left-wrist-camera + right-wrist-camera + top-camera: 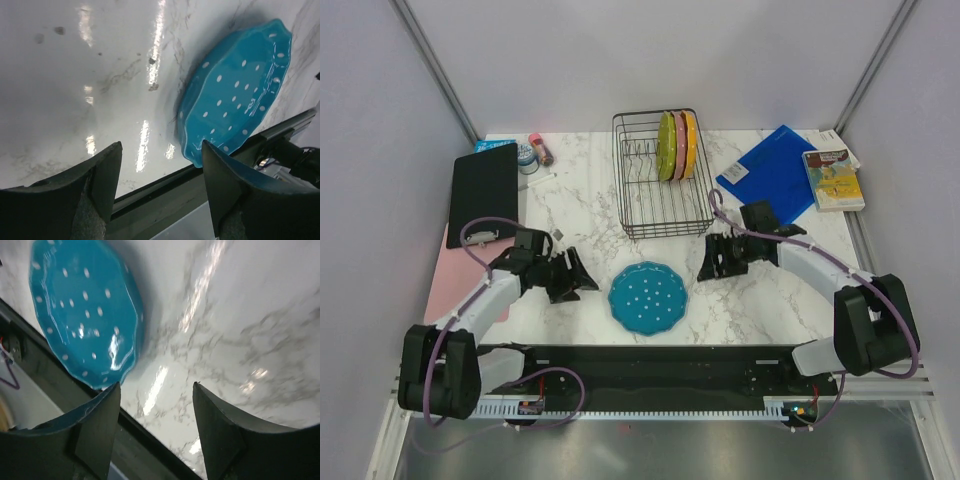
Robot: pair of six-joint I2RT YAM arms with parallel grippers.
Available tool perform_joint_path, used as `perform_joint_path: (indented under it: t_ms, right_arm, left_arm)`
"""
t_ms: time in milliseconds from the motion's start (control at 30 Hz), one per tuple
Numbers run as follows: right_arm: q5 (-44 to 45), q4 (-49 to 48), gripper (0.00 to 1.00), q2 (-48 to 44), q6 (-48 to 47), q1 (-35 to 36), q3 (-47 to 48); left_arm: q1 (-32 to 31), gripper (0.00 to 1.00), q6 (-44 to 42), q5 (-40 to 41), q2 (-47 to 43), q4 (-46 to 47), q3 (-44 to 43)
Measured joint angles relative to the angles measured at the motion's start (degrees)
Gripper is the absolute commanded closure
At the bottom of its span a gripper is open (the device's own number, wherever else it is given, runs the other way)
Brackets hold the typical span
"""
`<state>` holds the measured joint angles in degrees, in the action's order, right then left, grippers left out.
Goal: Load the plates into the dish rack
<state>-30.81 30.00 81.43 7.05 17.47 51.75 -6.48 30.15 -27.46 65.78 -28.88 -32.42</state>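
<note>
The teal blue plate (648, 297) lies flat on the marble table near the front edge; it also shows in the left wrist view (235, 95) and the right wrist view (85, 310). The lime green plate (666, 146), pink plate (679, 146) and orange-yellow plate (691, 144) stand upright in the right end of the black wire dish rack (640, 210). My left gripper (582, 277) is open and empty, just left of the teal plate. My right gripper (708, 264) is open and empty, just right of it. Neither touches the plate.
A flat black clipboard (483, 190) lies at the back left over a pink sheet (445, 275). Small bottles (533, 151) stand behind it. A blue folder (768, 175) and a book (833, 180) lie at the back right. The black base rail (640, 365) runs along the front edge.
</note>
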Motion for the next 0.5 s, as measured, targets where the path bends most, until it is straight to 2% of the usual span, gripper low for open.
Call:
perform_joint_path:
  t_ms: [167,300,467,500]
  right_arm:
    - [-6.0,-5.7,0.28,-2.4,10.7,0.2,-14.6]
    - [-9.1,-17.0,0.25,-3.9,18.7,0.2,-20.0]
    - [-10.3,-30.5,0.23,-1.9,26.4,0.2,-24.2]
    - [-10.8,-32.9,0.22,-0.3,27.6,0.2,-24.4]
  left_arm:
    - [-7.9,0.28,0.3,-0.4,5.1,5.0,0.0]
    - [-10.1,0.29,1.9,-0.7,10.2,8.2,0.0]
    - [-11.9,0.37,4.9,-2.0,13.5,11.7,0.0]
    - [-12.4,0.43,5.6,-2.5,14.3,12.9,0.0]
